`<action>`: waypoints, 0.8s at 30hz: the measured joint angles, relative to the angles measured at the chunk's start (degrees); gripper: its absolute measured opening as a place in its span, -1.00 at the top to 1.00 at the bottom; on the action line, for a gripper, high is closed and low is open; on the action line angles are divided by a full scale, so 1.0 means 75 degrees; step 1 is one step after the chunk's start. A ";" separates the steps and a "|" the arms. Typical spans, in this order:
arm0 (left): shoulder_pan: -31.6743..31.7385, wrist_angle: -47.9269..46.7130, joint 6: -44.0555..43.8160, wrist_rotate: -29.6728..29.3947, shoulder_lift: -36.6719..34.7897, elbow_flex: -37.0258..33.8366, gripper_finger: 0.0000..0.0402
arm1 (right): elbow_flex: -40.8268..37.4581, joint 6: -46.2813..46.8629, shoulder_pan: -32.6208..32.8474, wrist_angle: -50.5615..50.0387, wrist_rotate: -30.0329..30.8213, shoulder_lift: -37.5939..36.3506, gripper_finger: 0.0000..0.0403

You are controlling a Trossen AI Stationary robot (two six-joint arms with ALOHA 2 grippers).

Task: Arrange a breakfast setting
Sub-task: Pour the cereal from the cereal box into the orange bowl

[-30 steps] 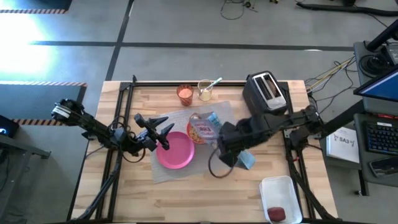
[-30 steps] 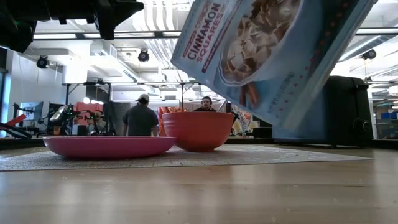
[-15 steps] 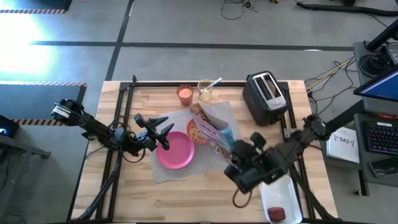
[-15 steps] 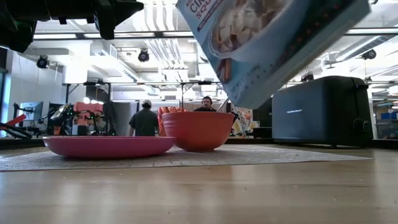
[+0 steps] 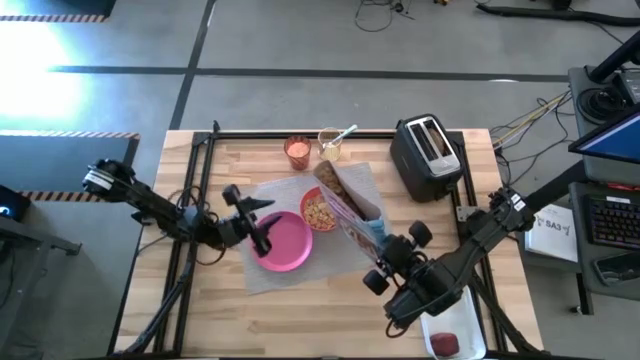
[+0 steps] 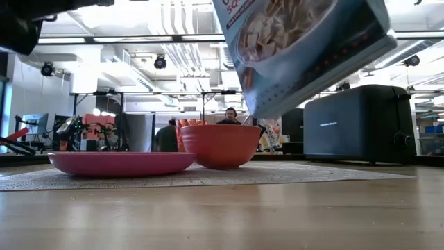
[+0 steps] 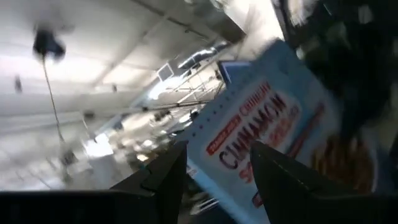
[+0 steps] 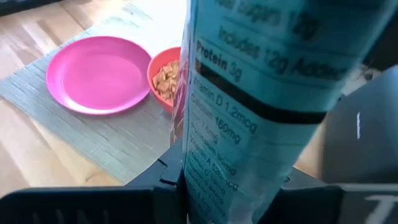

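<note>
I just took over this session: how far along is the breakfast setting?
Done: pink plate and orange-red bowl, already holding cereal, sit on the grey mat. In hand: the right gripper grips the tilted cereal box above the bowl. Left: the apple is in its white tray; the orange cup stands off the mat.

high: straight down over the whole wooden desk (image 5: pixel 300 320) | low: desk-top level, facing the room, close to the round pink plate (image 6: pixel 121 162) and orange-red bowl (image 6: pixel 220 145) | left wrist: tilted up toward the ceiling | right wrist: looking down, close behind the blue cereal box (image 8: pixel 261 106); shares plate, bowl with high and low
</note>
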 joint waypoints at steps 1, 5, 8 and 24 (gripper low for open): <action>0.0023 -0.0015 -0.0740 -0.0106 -0.0004 0.0121 0.19 | 0.0001 -0.0060 -0.0003 -0.0001 0.0055 0.0001 0.55; 0.0030 -0.1197 -0.2278 -0.1223 0.0000 0.0805 0.19 | 0.0079 -0.0316 -0.0009 -0.0005 0.0066 -0.0006 0.55; 0.0027 -0.3148 -0.2948 -0.2004 -0.0009 0.1659 0.19 | 0.0152 -0.0319 -0.0006 0.0000 -0.0004 -0.0082 0.55; -0.0342 -1.2714 -0.7171 0.0275 0.1597 0.5686 0.19 | 0.0282 -0.0530 0.0313 -0.0011 -0.0384 -0.0606 0.55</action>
